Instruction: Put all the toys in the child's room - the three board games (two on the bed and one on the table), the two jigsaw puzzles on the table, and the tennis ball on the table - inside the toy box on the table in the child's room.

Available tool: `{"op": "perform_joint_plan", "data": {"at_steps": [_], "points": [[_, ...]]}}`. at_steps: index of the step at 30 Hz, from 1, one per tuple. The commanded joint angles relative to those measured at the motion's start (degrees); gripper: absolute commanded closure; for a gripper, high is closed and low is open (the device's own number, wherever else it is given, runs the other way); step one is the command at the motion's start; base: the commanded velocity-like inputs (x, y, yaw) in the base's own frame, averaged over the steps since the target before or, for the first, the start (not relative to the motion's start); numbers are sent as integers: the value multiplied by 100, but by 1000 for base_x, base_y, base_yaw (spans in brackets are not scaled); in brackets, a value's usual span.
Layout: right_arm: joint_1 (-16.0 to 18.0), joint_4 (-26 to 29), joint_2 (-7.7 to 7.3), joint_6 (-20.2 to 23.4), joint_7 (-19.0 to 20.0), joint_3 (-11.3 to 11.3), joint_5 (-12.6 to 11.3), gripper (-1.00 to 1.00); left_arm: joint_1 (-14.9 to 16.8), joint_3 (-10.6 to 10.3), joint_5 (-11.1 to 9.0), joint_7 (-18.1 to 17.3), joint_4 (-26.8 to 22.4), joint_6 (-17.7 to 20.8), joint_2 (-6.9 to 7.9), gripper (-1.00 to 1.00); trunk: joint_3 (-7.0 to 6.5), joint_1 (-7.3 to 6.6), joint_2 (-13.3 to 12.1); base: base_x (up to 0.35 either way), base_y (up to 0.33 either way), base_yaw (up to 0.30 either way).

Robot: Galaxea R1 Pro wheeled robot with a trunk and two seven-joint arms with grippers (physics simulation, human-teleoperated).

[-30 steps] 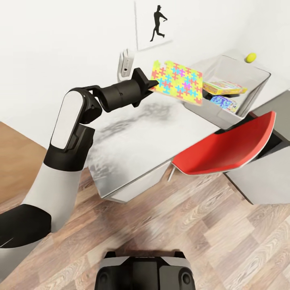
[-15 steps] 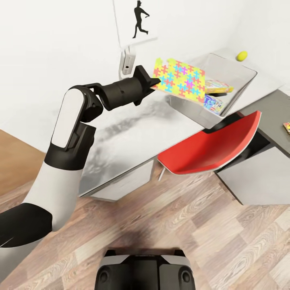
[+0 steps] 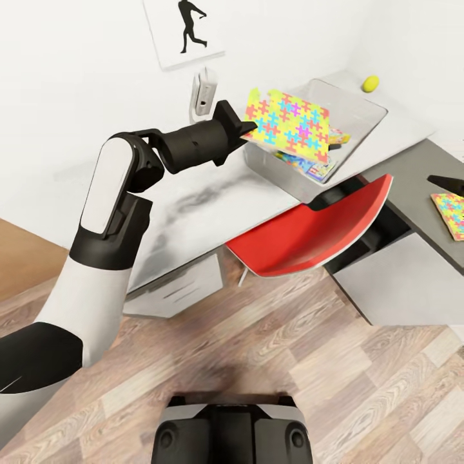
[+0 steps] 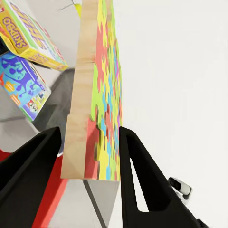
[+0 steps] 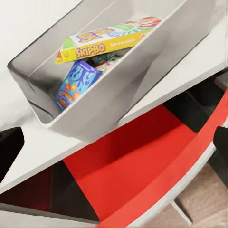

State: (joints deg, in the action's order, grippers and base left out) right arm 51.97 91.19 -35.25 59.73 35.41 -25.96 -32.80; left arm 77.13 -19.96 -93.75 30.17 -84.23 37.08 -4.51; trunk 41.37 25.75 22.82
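My left gripper (image 3: 247, 129) is shut on one corner of a jigsaw puzzle (image 3: 287, 123) and holds it tilted in the air over the near-left end of the toy box (image 3: 368, 126). In the left wrist view the puzzle (image 4: 101, 90) stands edge-on between both fingers (image 4: 138, 166). Board games lie inside the toy box (image 5: 114, 97): a yellow Skip-Bo box (image 5: 102, 46) leaning over a blue one (image 5: 77, 83). The tennis ball (image 3: 370, 83) rests on the table (image 3: 212, 203) beyond the box. Another jigsaw puzzle (image 3: 450, 214) lies on the dark grey section. My right gripper (image 5: 118, 137) is open and holds nothing.
A red chair (image 3: 314, 227) is pushed in under the table in front of the toy box. A white device (image 3: 204, 95) stands against the wall behind my left gripper. White drawer fronts (image 3: 180, 289) sit below the table, with wood-plank floor (image 3: 277, 361) in front.
The whole view has shifted, so the camera moved; the second puzzle came into view at the right. The held puzzle now overlaps the toy box more than before.
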Motion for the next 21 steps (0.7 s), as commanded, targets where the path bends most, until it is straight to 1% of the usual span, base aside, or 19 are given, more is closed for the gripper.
{"op": "perform_joint_plan", "data": {"at_steps": [1,3,5,6,8,9,11,13,17,21], "points": [[162,-27,105,27,-46,164,34,-100,-2,10,-65,57,-8,-3,9,100,14,3,10,0,-153,0],[466,-96,306,27,-233,521,35,-100,-24,27,-64,50,-17,-3,43,100,27,3,10,0,-110,0],[740,-206,472,27,-431,848,36,-100,-60,42,-66,42,-63,-3,125,100,36,3,10,0,-71,0],[860,-266,538,27,-520,985,36,-100,-79,51,-67,40,-103,-4,181,100,39,3,10,0,-50,0],[1053,-372,645,27,-652,1185,36,-100,-111,71,-71,37,-182,-6,292,100,44,3,10,0,-36,0],[1053,-372,645,27,-652,1185,36,-100,-111,71,-71,37,-182,-6,292,100,46,3,10,0,-32,0],[1182,-442,720,27,-738,1313,33,-100,-133,90,-75,36,-249,-6,373,100,49,3,10,0,-23,0],[1265,-484,768,27,-795,1394,28,-100,-147,123,-77,35,-294,-7,427,100,51,3,10,0,-20,0],[1337,-521,805,27,-844,1454,24,-100,-159,165,-81,30,-336,-6,470,100,53,3,10,0,-75,0],[1374,-539,824,27,-865,1482,23,-100,-160,187,-81,29,-370,-3,487,100,54,3,10,19,-210,0]]}}
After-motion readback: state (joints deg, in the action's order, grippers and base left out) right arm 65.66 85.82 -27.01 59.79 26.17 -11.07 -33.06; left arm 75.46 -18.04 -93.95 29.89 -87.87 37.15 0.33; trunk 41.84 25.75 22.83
